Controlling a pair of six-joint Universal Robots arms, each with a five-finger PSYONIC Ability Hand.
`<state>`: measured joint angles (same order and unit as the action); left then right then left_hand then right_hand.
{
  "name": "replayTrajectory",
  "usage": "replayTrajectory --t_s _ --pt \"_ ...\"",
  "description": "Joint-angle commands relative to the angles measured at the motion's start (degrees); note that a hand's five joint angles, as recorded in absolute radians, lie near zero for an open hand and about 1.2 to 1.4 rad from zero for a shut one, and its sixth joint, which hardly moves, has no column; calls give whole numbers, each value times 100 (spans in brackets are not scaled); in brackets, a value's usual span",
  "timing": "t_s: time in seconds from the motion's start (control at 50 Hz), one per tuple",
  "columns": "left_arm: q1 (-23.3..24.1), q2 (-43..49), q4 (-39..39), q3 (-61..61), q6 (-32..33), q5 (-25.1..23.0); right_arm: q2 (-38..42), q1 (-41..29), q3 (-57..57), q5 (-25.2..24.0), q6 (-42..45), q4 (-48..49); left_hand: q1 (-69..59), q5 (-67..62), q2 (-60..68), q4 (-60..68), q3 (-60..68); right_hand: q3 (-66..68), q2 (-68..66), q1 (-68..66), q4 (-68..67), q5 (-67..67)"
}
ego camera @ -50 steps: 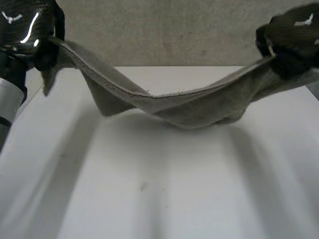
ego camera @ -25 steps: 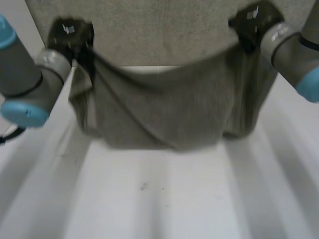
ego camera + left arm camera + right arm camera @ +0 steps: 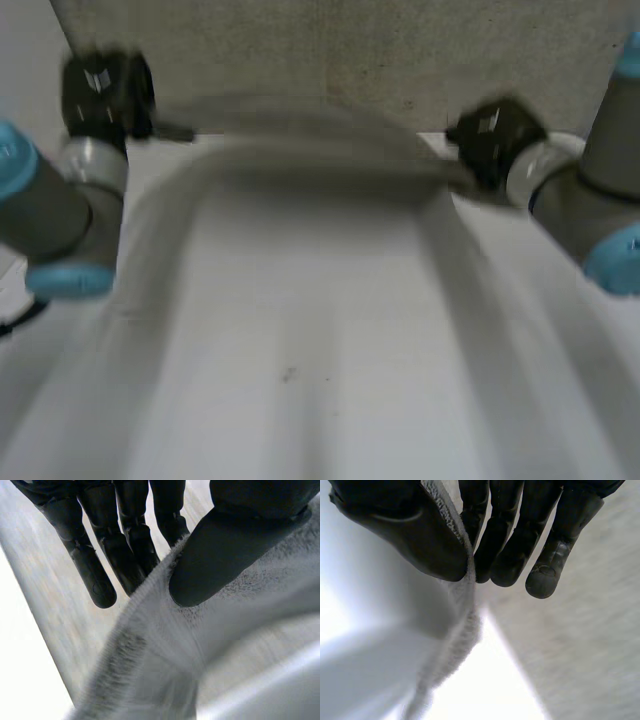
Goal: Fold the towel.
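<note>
White tabletop [image 3: 300, 350], bare in the near part. Speckled grey-beige surface [image 3: 350, 50] beyond its far edge.

Half a second ago the towel [image 3: 310, 165] hung between my hands as a deep, sagging sheet. Now it is a thin, blurred band stretched across the far part of the tabletop, almost edge-on in the head view. I can't tell whether it touches the tabletop. My right hand [image 3: 495, 135] sits lower than before and closer to the tabletop's far edge. My left hand [image 3: 105, 90] is also lower than it was.

The left arm [image 3: 60, 200] comes in from the left side and the right arm [image 3: 590, 210] from the right. Both hands are far out, one at each end of the towel.

In the left wrist view, the left hand pinches the towel's edge, with the thumb pressed on top of the cloth and the fingers [image 3: 100, 555] straight behind it. In the right wrist view, the right hand clamps the towel's edge between the thumb and its close-set fingers [image 3: 505, 545], and the cloth trails away below the fingertips.
</note>
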<state>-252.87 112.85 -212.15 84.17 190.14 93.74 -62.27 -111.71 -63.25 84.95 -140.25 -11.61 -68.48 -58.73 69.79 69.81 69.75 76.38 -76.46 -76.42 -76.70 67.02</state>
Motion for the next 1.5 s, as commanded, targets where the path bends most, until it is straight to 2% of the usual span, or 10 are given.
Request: replayTrajectory --t_s 0.02,0.38,0.46,0.64,0.86,0.98,1.08,1.14,1.18,1.5 --pt "-26 -18 -19 1793 67 -198 66 53 -1837 -635 -28 280 -1152 -1127 1021 1019 1025 362 -354 -358 -330 298" --pt "-122 97 -55 2543 58 -233 -145 623 -3044 -813 -940 1381 -1152 -1127 1021 1019 1025 362 -354 -358 -330 298" --pt "-201 61 -64 2570 58 -233 -162 791 -3184 -787 -1258 1407 -1152 -1127 1021 1019 1025 -2046 2055 2050 2079 -2111" --pt "-201 61 -72 2579 58 -233 -180 1037 -3440 -391 -1232 1442 -1152 -1127 1021 1019 1025 -2895 2904 2899 2927 -2960" --pt "-201 70 -177 2596 58 -233 -347 1195 -3738 -383 -1232 1442 -1152 -1127 1021 1019 1025 -2273 2281 2277 2305 -2337" --pt "-201 96 -231 2605 58 -242 -671 1310 -3888 -418 -1215 1451 -1152 -1127 1021 1019 1025 307 -298 -303 -274 242" --pt "-201 175 -248 2605 67 -233 -848 1310 -4002 -541 -1057 1557 -1152 -1127 1021 1019 1025 362 -354 -358 -330 298" --pt "-201 298 -275 2596 67 -233 -900 1301 -4081 -567 -794 1618 3012 3037 -3143 -3145 -3139 362 -354 -358 -330 298" --pt "-201 351 -283 2596 84 -233 -918 1301 -4108 -550 -652 1644 3650 3675 -3781 -3783 -3778 362 -354 -358 -330 298" --pt "-351 554 -292 2543 823 -251 -1032 1327 -4195 -514 -415 1978 3422 3447 -3553 -3555 -3550 362 -354 -358 -330 298"
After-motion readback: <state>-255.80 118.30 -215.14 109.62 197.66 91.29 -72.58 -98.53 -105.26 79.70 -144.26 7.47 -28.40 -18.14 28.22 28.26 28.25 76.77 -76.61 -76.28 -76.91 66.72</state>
